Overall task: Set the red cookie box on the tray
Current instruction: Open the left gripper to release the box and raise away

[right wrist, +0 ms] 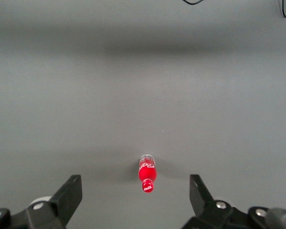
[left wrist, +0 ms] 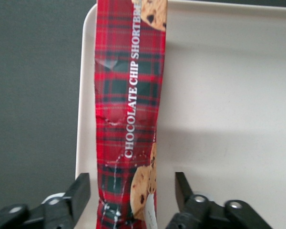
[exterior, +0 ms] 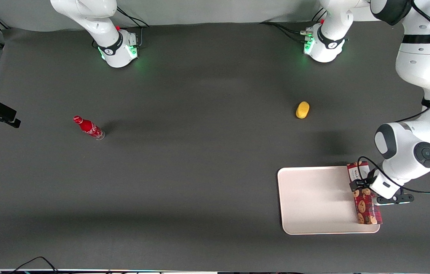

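claw (left wrist: 132, 193) spread astride red cookie box (left wrist: 128, 109) (on tray (exterior: 314, 201)), lemon (exterior: 302, 110) apart

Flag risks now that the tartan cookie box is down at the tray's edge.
The long red tartan cookie box lies along the rim of the cream-white rectangular tray, one end apparently past the edge; it may tip off. The left gripper is open, its fingers close beside the box, so lifting askew could drag it.
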